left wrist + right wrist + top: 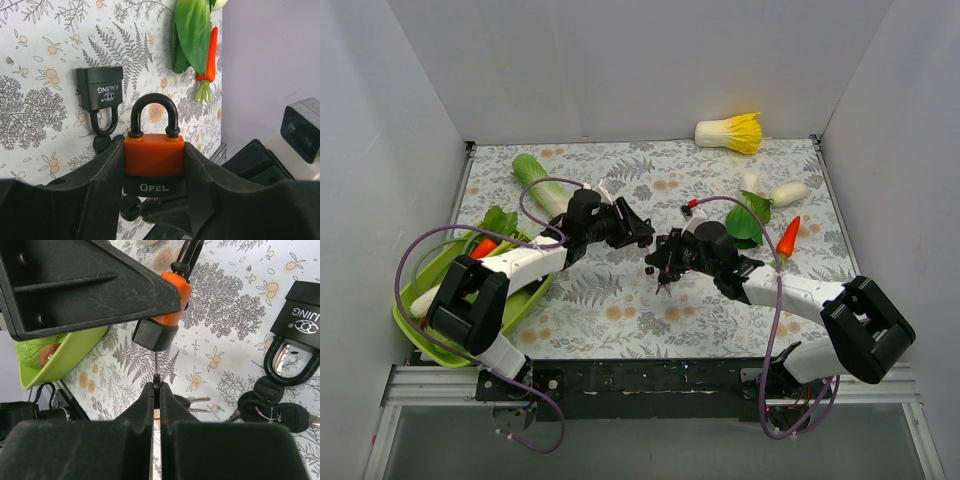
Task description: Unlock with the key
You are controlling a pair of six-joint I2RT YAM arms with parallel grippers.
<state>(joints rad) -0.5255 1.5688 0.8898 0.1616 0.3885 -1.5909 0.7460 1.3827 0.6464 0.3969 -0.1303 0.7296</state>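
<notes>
My left gripper [154,167] is shut on an orange padlock [152,156] with a black base marked OPEL, held above the table with its black shackle seated in the body. In the right wrist view the padlock [170,310] sits between the left fingers [90,285], keyhole end facing my right gripper [157,390]. The right gripper is shut on a key [157,367] whose thin blade runs up into the padlock's base. In the top view the two grippers, left [638,232] and right [660,262], meet at the table's middle.
A second black padlock [100,89] lies on the patterned cloth, with a bunch of black-headed keys [270,407] beside it. A green tray [415,330] stands at the left. Toy vegetables lie at the back and right: cabbage [730,132], carrot [788,237], green stalk [540,180].
</notes>
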